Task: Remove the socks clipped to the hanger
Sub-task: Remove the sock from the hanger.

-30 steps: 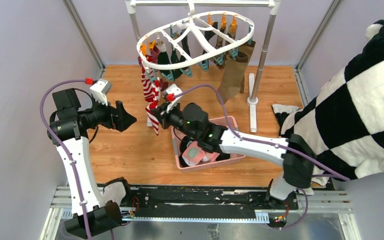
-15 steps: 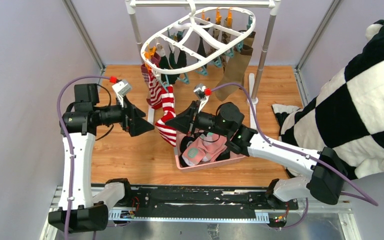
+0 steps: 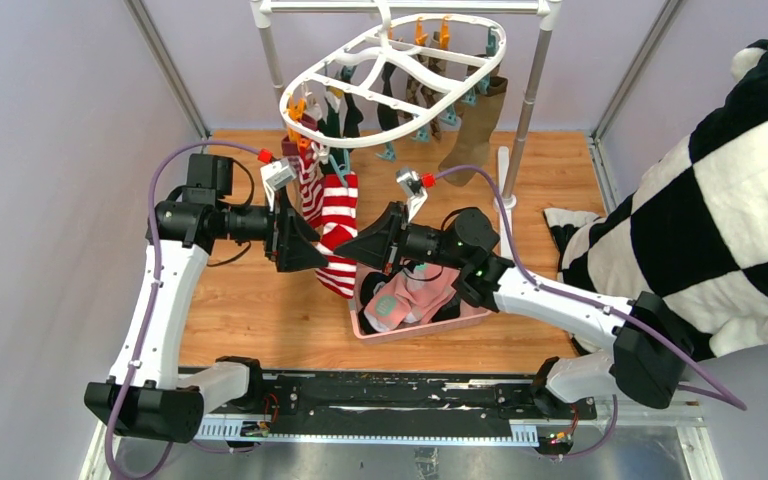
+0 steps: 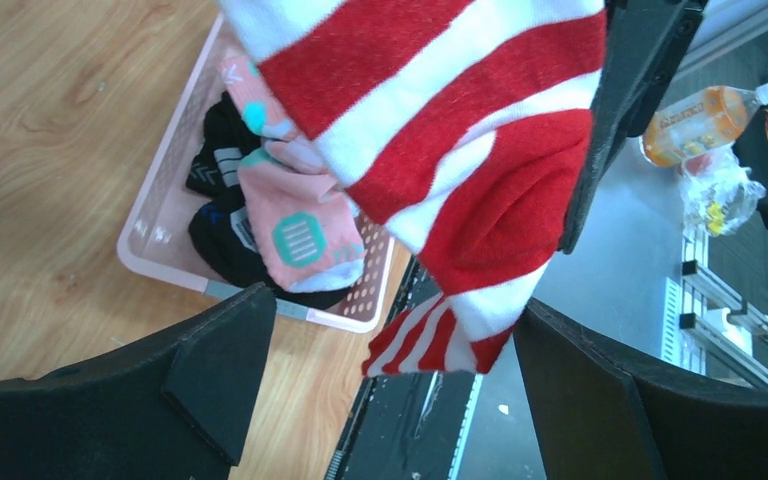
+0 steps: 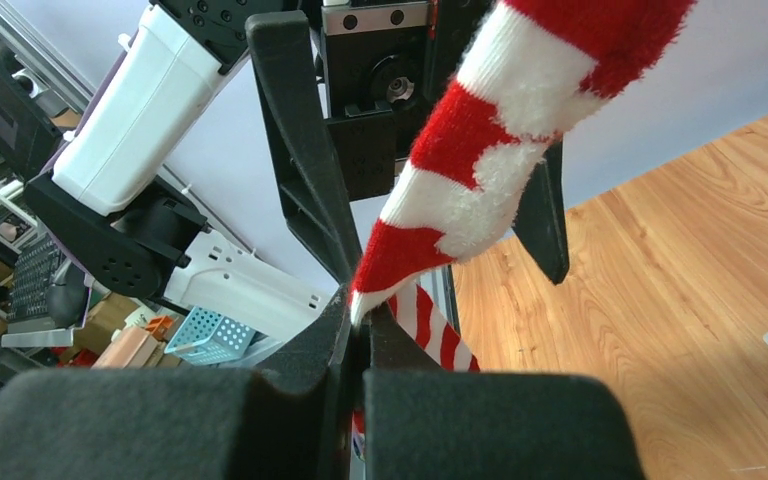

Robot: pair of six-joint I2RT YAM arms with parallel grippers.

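Flanking the striped sock, the left hand stands wide open, a finger on each side of the fabric and gripping nothing. Just to the right, the right hand is clamped tight on that sock's lower part; its wrist view shows the red-and-white heel pinched between the closed fingers. The sock's top looks to be clipped at the left tip of the hanger, so this one is not off yet, by my reading.

And plenty is left up there! A second striped sock hangs beside it at the left end, dark socks dangle under the middle, more sit on clips along the far side, and a long olive-brown sock hangs at the right end near the rack pole. I'd call the job partly done, with most of the line not yet cleared.

Now the basket: it sits on the counter below the right hand, just right of the held sock. Inside, the left wrist view shows black socks towards the far side, a pink sock with teal patches on top, and more black underneath. So several are already down and collected. Far right, the checked cloth lies apart from all this.
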